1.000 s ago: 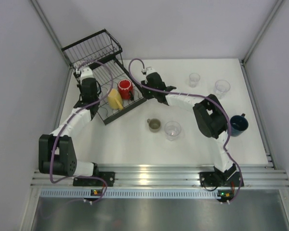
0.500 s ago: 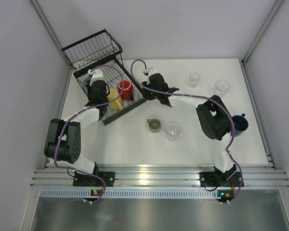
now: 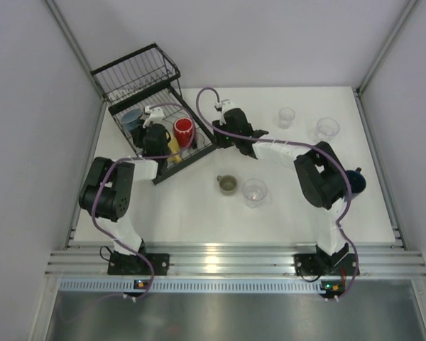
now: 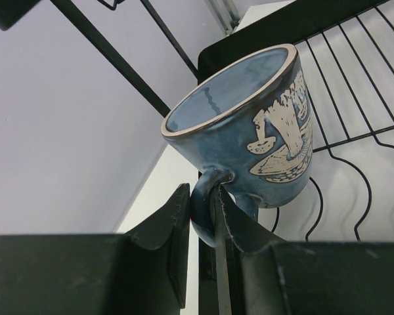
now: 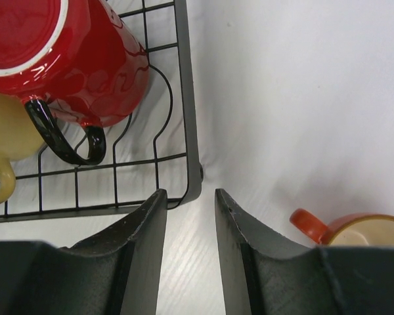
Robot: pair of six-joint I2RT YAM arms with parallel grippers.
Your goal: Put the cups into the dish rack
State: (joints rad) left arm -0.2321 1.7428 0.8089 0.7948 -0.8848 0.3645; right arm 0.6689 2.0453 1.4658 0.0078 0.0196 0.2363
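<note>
Left gripper pinches tilted blue mug by handle, over rack wires; right gripper empty, slightly parted.

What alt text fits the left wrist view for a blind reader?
The left end effector grips a tilted blue mug by its handle; the mug has a pale mushroom picture on its side. A black wire rack lies behind it.

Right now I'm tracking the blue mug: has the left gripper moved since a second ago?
Yes. The left gripper swung rightward over the dish rack, toward the red mug.
</note>
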